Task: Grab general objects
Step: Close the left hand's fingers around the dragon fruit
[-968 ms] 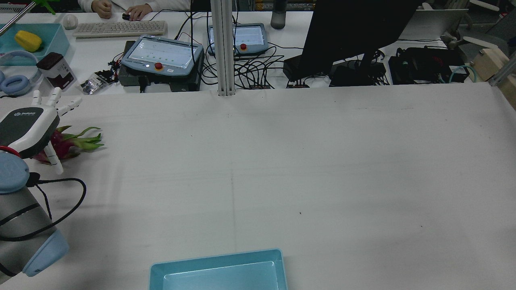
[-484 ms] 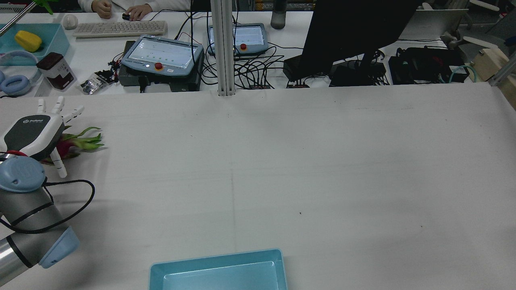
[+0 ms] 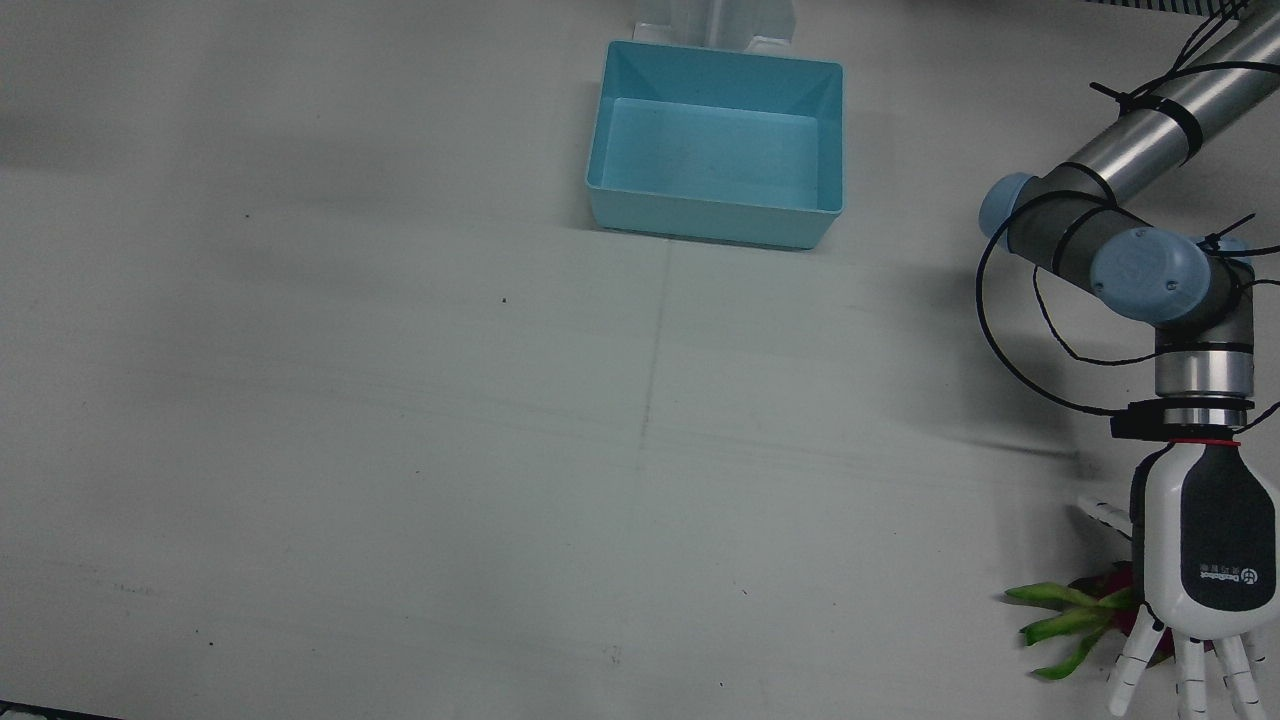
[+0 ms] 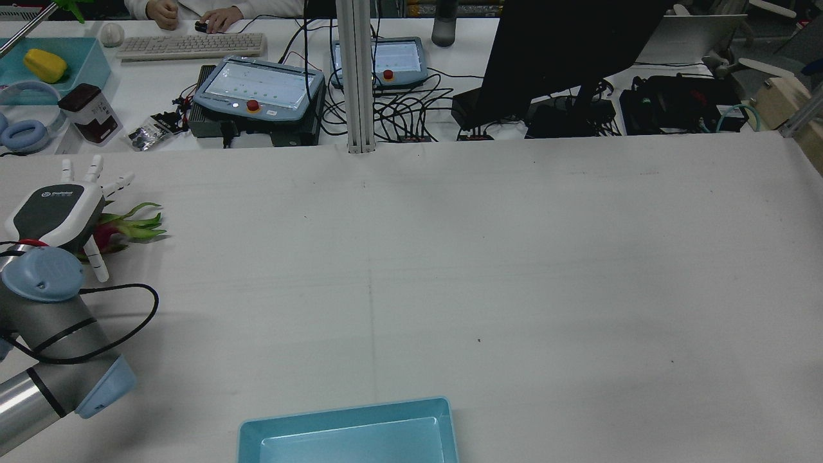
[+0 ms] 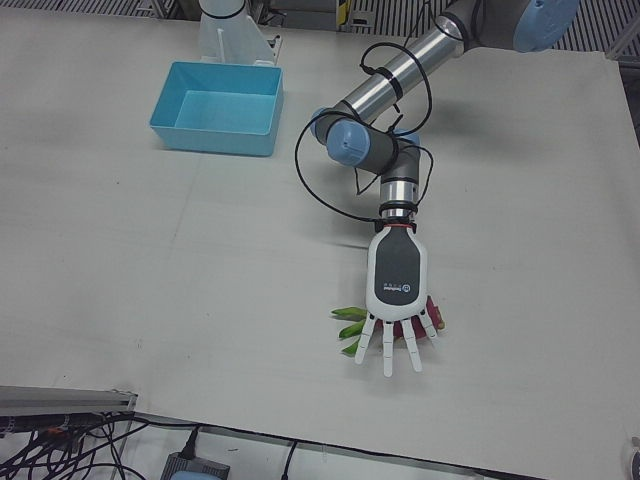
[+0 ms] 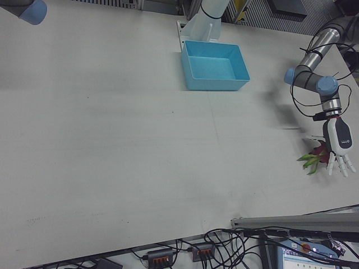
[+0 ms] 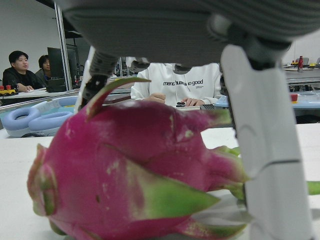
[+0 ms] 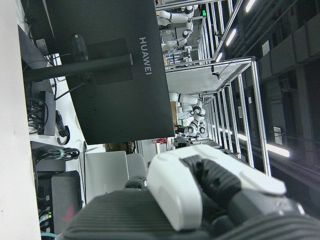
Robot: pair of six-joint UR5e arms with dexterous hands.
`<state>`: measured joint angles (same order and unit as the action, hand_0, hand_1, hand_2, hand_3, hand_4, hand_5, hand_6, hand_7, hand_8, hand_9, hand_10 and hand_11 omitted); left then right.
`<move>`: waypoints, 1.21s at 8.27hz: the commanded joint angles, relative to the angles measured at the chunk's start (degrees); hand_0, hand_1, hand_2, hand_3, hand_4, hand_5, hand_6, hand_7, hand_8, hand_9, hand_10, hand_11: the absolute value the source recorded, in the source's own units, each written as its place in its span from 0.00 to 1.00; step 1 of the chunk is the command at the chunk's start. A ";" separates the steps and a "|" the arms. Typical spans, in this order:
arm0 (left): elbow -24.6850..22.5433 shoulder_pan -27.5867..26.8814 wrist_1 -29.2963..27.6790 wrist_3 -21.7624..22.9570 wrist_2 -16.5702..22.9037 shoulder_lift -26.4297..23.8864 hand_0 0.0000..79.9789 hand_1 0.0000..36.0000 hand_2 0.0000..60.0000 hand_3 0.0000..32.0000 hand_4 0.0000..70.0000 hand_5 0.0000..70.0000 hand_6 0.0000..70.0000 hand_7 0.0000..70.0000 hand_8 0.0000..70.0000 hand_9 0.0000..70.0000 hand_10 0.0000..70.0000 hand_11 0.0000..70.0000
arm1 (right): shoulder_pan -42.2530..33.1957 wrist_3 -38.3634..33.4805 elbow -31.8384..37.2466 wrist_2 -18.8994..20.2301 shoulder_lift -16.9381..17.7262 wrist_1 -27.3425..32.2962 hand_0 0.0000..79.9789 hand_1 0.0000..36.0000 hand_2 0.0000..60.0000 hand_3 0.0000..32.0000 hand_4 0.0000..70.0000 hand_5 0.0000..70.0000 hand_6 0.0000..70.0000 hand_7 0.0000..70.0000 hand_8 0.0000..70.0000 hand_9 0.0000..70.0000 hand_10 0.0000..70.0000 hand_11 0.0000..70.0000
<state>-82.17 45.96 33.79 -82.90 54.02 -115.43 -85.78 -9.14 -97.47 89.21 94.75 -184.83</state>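
A pink dragon fruit [image 4: 123, 229] with green leaf tips lies on the white table at the far left of the rear view. My left hand [image 4: 59, 209] is lowered palm-down right over it, open, with its fingers [image 4: 96, 168] spread past the fruit. In the front view the left hand [image 3: 1205, 560] covers most of the dragon fruit [image 3: 1070, 608]. The left hand view is filled by the dragon fruit [image 7: 125, 170], with a white finger [image 7: 265, 150] standing beside it. Only part of my right hand [image 8: 200, 195] shows, raised in front of a monitor.
A light blue bin [image 4: 350, 434] stands at the table's near edge by the robot, and shows as the bin [image 3: 715, 150] in the front view. Beyond the far edge are two teach pendants [image 4: 260, 90], a black monitor [image 4: 566, 51], cables and a seated person [image 4: 212, 13].
My left hand has come down closer over the dragon fruit and shifted slightly right, and the arm's elbow swung right. Its fingers stay spread. The fruit has not moved.
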 commanded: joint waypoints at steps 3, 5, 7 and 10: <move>3.25 0.01 -3.02 -0.07 -1.36 -0.24 0.67 0.48 0.00 0.00 0.00 1.00 0.00 0.00 0.00 0.00 0.00 0.00 | 0.00 -0.09 0.00 0.00 0.00 0.00 0.00 0.00 0.00 0.00 0.00 0.00 0.00 0.00 0.00 0.00 0.00 0.00; 3.51 -0.08 -3.20 -0.15 -2.60 -0.24 0.66 0.51 0.07 0.00 0.00 1.00 0.02 0.00 0.00 0.00 0.00 0.00 | 0.00 0.00 0.00 0.00 0.00 0.00 0.00 0.00 0.00 0.00 0.00 0.00 0.00 0.00 0.00 0.00 0.00 0.00; 4.03 -0.08 -3.64 -0.15 -2.60 -0.24 0.67 0.72 0.54 0.00 0.00 1.00 0.08 0.12 0.00 0.00 0.01 0.05 | 0.00 0.00 0.00 0.00 0.00 0.00 0.00 0.00 0.00 0.00 0.00 0.00 0.00 0.00 0.00 0.00 0.00 0.00; 6.14 -0.08 -5.57 -0.15 -2.60 -0.24 0.64 0.73 0.86 0.00 0.16 1.00 0.38 0.66 0.17 0.19 0.10 0.18 | 0.00 0.00 0.00 0.00 0.00 0.00 0.00 0.00 0.00 0.00 0.00 0.00 0.00 0.00 0.00 0.00 0.00 0.00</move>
<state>-77.18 45.88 29.32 -83.05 51.43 -115.69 -85.78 -9.14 -97.47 89.21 94.75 -184.83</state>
